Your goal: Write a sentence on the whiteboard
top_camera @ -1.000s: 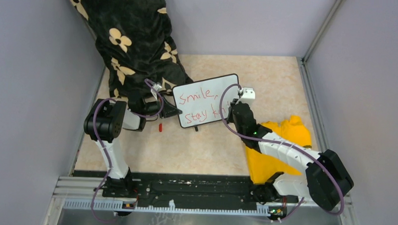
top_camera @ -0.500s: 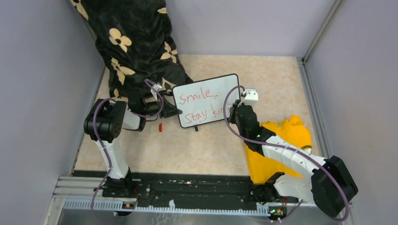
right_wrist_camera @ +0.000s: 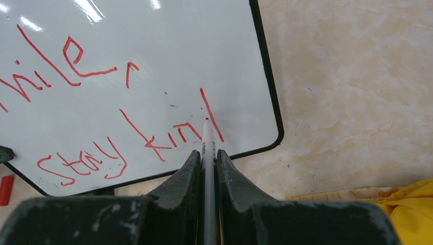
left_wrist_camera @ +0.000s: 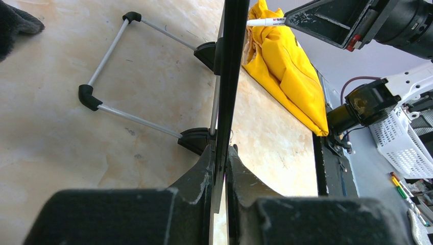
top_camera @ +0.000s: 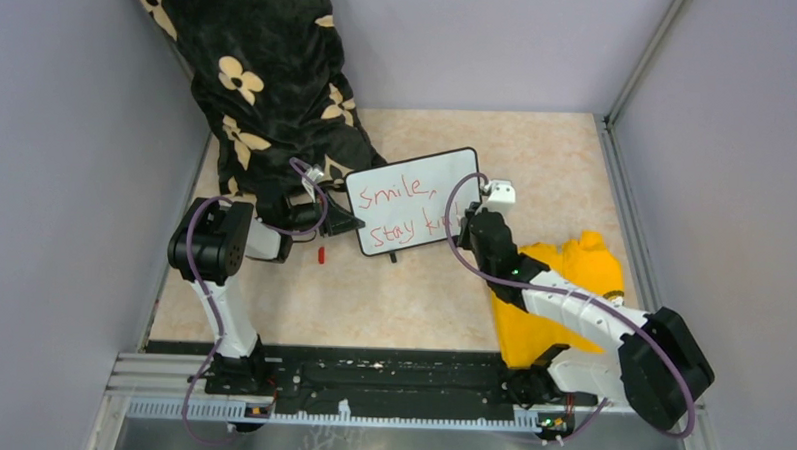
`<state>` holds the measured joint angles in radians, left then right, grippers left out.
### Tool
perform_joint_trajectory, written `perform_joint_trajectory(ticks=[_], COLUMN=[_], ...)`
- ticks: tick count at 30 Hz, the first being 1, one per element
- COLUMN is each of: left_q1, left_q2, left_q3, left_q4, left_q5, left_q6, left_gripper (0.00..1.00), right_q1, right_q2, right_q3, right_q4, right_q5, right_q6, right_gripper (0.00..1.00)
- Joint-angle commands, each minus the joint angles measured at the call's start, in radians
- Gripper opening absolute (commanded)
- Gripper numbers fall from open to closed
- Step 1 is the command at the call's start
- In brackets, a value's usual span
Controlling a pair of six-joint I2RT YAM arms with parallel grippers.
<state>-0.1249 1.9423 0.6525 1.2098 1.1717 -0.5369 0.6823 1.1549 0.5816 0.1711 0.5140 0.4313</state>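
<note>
Whiteboard stands tilted on its wire stand mid-table, face twd the arms. Left jaws nearly shut, clamped on the board's left edge, frame pinched btwn the pads. Right jaws nearly shut on a white marker, tip at the board just beside the last red stroke. Sentence in red reads "Smile," w/ "Stay kin" below plus one long stroke. Yellow cloth lies on the table under the right arm; small red cap near the board's lower-left corner.
</note>
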Motion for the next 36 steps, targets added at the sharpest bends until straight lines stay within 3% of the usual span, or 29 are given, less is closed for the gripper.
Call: perform_joint_trajectory(ticks=[1, 36], left_q1=[-0.004, -0.004], left_q2=[0.027, 0.027], left_q3=[-0.006, -0.005], left_q4=[-0.093, -0.094], left_q5=[-0.027, -0.027], left_q6=[0.015, 0.017], left_gripper=[0.0, 0.0], right_q1=[-0.013, -0.013], right_q2=[0.022, 0.072], right_q3=[0.009, -0.02], right_q4=[0.049, 0.059], right_q5=[0.03, -0.029], right_q6=[0.008, 0.034], right_gripper=[0.0, 0.0])
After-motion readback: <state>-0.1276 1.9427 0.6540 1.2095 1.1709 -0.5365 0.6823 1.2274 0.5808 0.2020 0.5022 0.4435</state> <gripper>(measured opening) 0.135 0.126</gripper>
